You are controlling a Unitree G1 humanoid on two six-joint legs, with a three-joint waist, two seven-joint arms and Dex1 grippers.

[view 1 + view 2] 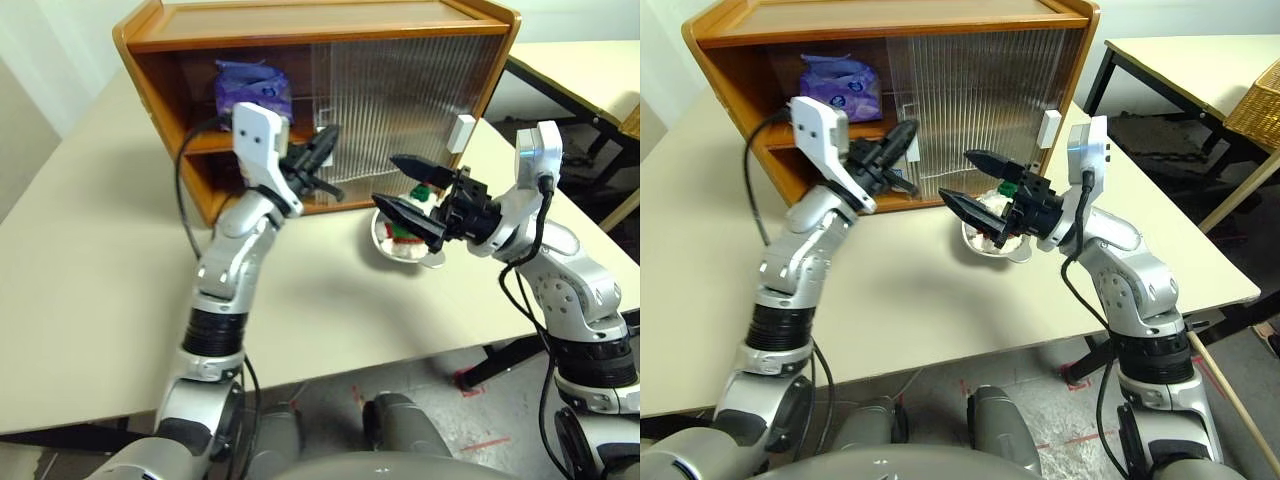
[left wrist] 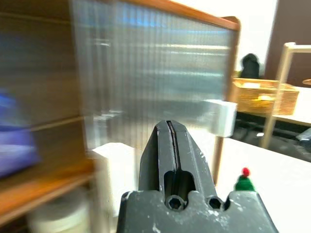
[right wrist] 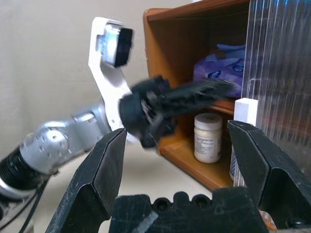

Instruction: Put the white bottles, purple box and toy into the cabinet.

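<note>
The cabinet [image 1: 330, 40] stands on the table [image 1: 90, 260] with its left side open. The purple box [image 1: 250, 88] lies on the upper shelf, and one white bottle [image 3: 207, 137] stands on the lower level, beside a second bottle partly hidden behind the door [image 1: 400, 110]. The left gripper [image 1: 325, 150] is closed and holds nothing, in front of the open side. The right gripper [image 1: 400, 190] has its fingers wide apart and empty, above the bowl [image 1: 980, 245] where the toy [image 1: 1002, 205] lies.
</note>
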